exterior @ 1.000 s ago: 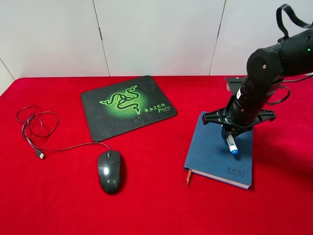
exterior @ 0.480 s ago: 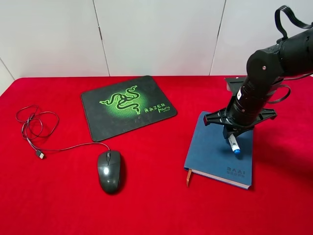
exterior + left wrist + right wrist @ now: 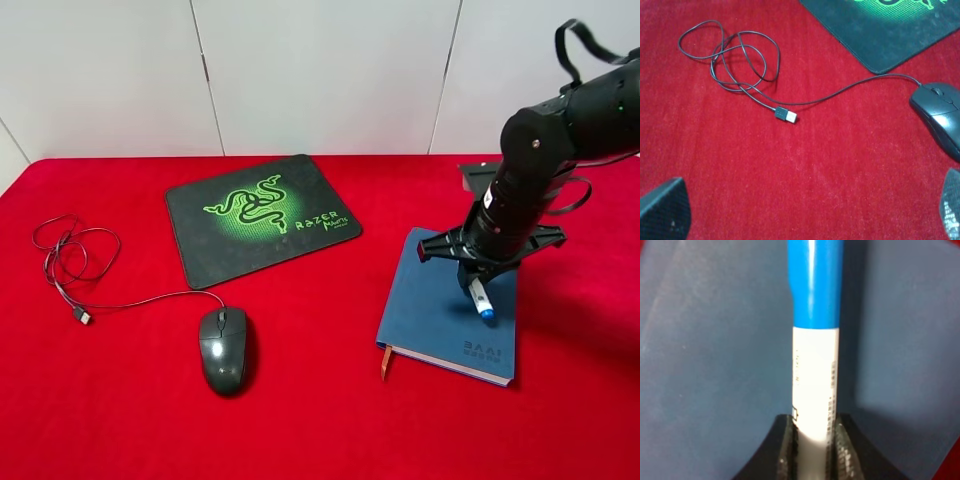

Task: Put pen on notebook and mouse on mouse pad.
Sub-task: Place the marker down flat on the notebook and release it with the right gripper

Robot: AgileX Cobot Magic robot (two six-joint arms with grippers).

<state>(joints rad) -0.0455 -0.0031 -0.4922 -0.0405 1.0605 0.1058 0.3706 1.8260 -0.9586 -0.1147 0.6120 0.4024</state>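
My right gripper (image 3: 474, 280) is shut on the white barrel of the pen (image 3: 481, 298), whose blue cap points down toward the blue-grey notebook (image 3: 440, 305). In the right wrist view the pen (image 3: 815, 340) runs out from between the fingers (image 3: 785, 450) close over the notebook cover (image 3: 710, 340); whether they touch I cannot tell. The dark mouse (image 3: 223, 348) lies on the red cloth, in front of the black Razer mouse pad (image 3: 260, 215) and apart from it. My left gripper (image 3: 805, 210) hangs open above the cloth near the mouse (image 3: 940, 115); it is out of the high view.
The mouse's thin black cable (image 3: 70, 255) loops across the left of the red table, its USB plug (image 3: 786, 115) lying loose. An orange ribbon (image 3: 385, 362) sticks out of the notebook's near edge. White wall panels stand behind the table.
My right gripper has drifted slightly to the right over the notebook with the pen in it. Mouse, pad and cable have not moved.
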